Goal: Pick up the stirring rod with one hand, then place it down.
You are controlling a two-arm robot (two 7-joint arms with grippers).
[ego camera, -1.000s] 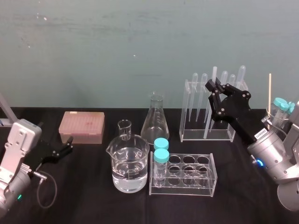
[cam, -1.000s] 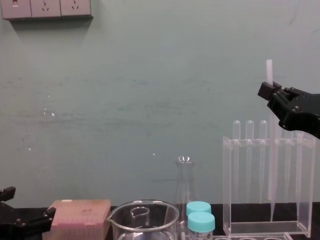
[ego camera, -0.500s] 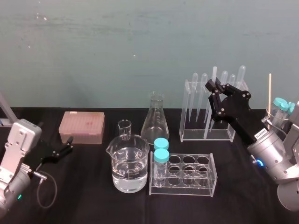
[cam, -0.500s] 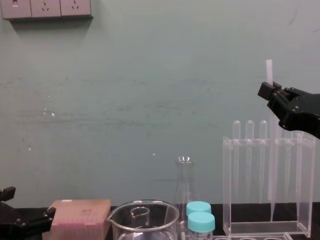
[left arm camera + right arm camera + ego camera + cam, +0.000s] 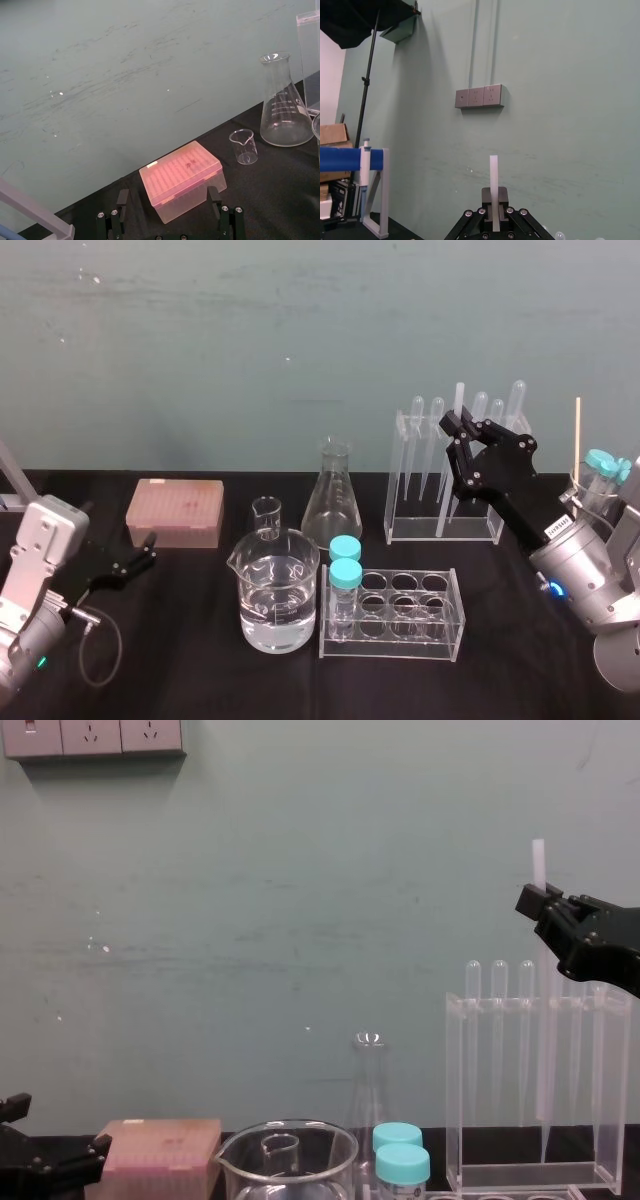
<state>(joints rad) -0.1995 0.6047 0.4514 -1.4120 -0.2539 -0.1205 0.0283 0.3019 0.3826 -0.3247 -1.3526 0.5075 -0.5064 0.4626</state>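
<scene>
Roughly halfway: head view had the right gripper [image 5: 452,432] clamped on the stirring rod [image 5: 459,398] at 2 o'clock, upright in the clear rack [image 5: 393,480]; left gripper [image 5: 143,556] parked agape at 8 o'clock. Right wrist view confirmed the pinch. Chest view showed the rod's foot inside the rack, so set-down looked outstanding.
</scene>
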